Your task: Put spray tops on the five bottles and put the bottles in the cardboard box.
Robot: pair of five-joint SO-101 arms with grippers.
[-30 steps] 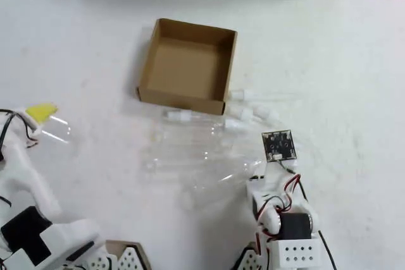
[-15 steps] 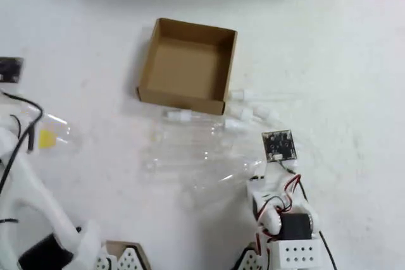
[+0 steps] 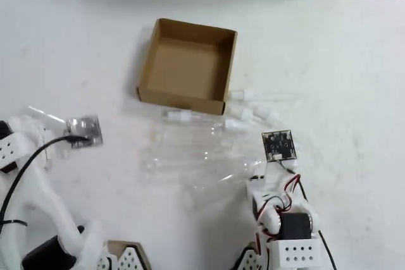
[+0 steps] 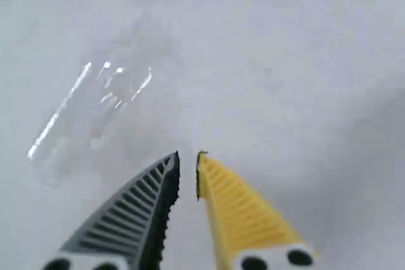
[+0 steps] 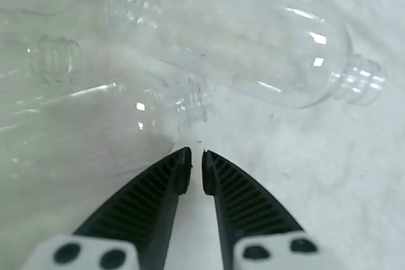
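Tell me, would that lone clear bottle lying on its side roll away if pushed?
Probably, yes: the bottle is round and lies on its side on the table, so a sideways push would likely roll it. It looks empty and thin-walled, so probably light and easily dented. Its smooth, shiny plastic may be slippery to grip.

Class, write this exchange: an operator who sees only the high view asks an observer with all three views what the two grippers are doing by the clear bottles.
Operator: Is the left gripper holding a bottle?
Observer: No. The left gripper is shut and empty; a clear bottle lies on its side, apart from it.
Operator: And the right one?
Observer: The right gripper is shut and empty too, its tips just short of another bottle's bare threaded neck.
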